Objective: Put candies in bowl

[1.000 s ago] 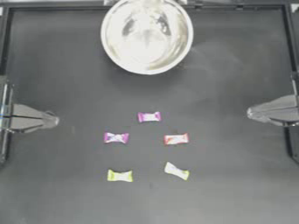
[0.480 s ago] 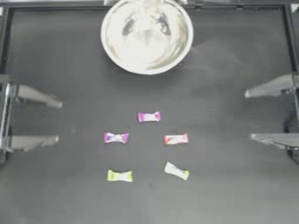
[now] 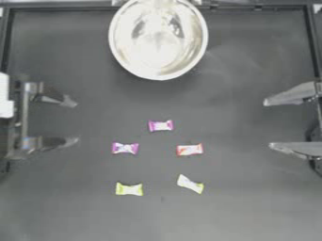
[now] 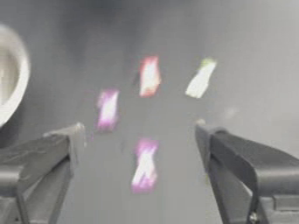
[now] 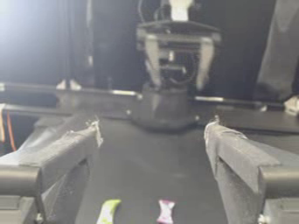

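Candies, 5 in all, on the dark table point(image 3: 56, 212), none yet in the bowl point(image 3: 129, 61). Magenta candy point(image 3: 160, 125) nearest the bowl; below it in the top view, purple candy point(image 3: 124, 148) and red-orange candy point(image 3: 189, 149) side by side; lowest, 2 more, the yellow-green candy point(image 3: 128, 189) on the left and the mostly white, green-tipped candy point(image 3: 190, 184) on the right, tilted. All well apart from one another, no 2 touching. Bowl at the far edge of the table, near the middle, apparently holding nothing but reflections. Judged progress: 0 of 5 delivered, every pick and drop left to do.

Left gripper point(image 3: 70, 121) near the left edge, fingers wide apart, holding nothing. Right gripper point(image 3: 269, 124) near the right edge, likewise spread wide and holding nothing. Neither touching a candy or the bowl.

Plenty of bare table between each gripper and the cluster, and between cluster and bowl; straight reach inward from either side. Gaps between candies wide enough, by the look of it, for a jaw on each side of 1 sweet without nudging a neighbour. Bowl rim close to the far table edge, so approach better made from the near side. Lower 2 candies still well inside the near edge.
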{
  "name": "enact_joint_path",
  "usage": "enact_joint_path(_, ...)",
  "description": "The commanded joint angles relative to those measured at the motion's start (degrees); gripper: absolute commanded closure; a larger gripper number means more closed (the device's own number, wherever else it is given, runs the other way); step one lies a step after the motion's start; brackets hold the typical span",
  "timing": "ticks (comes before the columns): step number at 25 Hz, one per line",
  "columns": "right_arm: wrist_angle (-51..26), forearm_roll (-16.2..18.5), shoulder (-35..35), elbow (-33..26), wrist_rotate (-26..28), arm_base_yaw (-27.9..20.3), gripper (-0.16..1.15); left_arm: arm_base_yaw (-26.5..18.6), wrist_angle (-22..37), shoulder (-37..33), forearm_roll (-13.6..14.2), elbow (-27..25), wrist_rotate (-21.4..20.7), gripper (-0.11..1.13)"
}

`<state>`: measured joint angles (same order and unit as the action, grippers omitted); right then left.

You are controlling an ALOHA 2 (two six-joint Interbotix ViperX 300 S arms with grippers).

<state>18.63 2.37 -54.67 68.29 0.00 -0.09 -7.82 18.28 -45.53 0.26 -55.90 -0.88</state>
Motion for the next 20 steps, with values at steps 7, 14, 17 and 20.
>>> enact_joint_path(7,0.18,-0.53,2.11,-1.49,0.0,-0.79,-0.02,-0.7,8.0,15.29,1.41,8.26,-0.26,-0.01)
enact_joint_path(14,0.18,-0.79,3.52,-1.67,0.0,-0.97,-0.02,0.35,8.09,23.47,1.58,11.43,-1.05,-0.01)
enact_joint_path(17,0.18,-0.88,3.52,-1.67,0.0,-1.14,-0.02,0.79,7.91,25.93,1.67,12.66,-1.41,-0.01)
enact_joint_path(20,0.09,-0.88,3.52,-1.67,0.0,-1.32,-0.02,1.14,7.56,29.0,1.58,13.89,-2.29,-0.01)
